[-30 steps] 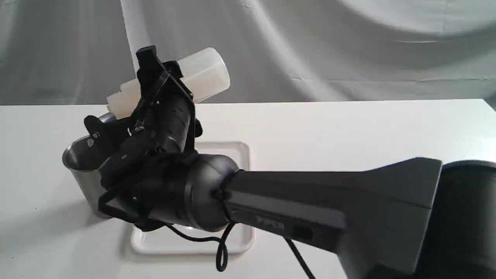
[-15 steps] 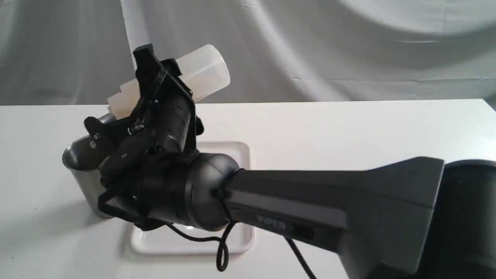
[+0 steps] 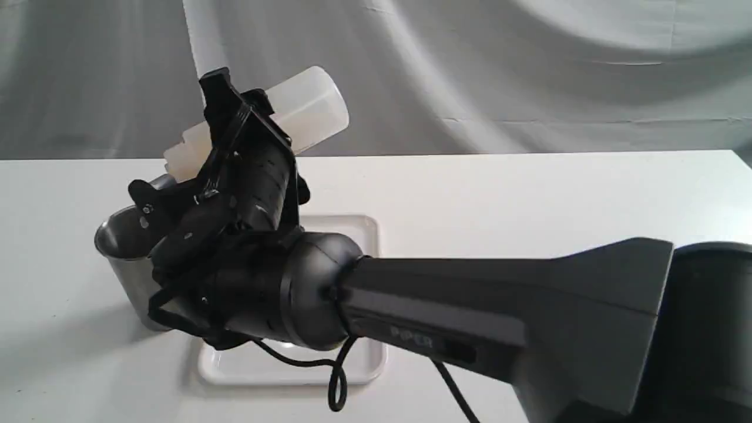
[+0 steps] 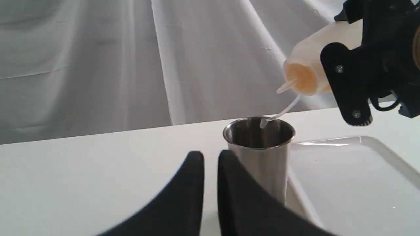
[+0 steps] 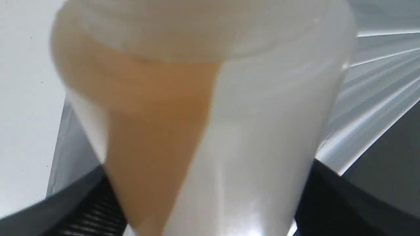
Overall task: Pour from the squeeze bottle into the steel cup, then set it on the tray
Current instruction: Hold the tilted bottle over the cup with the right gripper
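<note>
The squeeze bottle hangs tipped over, nozzle down to the left, above the steel cup. My right gripper is shut on its middle. In the left wrist view the amber liquid has pooled at the nozzle end of the squeeze bottle, and the tethered cap dangles in the mouth of the steel cup. No stream shows. Up close, the squeeze bottle fills the right wrist view. My left gripper is shut and empty, well away from the cup. The tray lies beside the cup.
The right arm stretches low across the tray and hides most of it. A black cable loops down from the wrist to the tray's front edge. Grey cloth hangs behind the white table.
The bottle's base has risen a little, so it tilts slightly more steeply toward the cup. The cup and tray have not moved.
</note>
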Robot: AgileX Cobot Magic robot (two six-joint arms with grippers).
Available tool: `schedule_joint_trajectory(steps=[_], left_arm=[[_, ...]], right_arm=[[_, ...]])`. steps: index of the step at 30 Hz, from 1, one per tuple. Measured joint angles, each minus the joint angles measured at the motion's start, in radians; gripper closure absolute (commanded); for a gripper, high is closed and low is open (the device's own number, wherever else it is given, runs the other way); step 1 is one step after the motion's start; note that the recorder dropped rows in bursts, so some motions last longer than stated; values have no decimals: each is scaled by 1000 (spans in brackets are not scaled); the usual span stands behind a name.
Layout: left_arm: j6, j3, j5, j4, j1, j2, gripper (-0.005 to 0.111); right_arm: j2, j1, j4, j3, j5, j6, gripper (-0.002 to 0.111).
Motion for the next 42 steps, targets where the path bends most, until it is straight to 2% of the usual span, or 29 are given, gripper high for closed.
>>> schedule_joint_trajectory(steps=[42], left_arm=[[0,0,0,0,0,0,98]], right_arm=[[0,0,0,0,2,-52,53]])
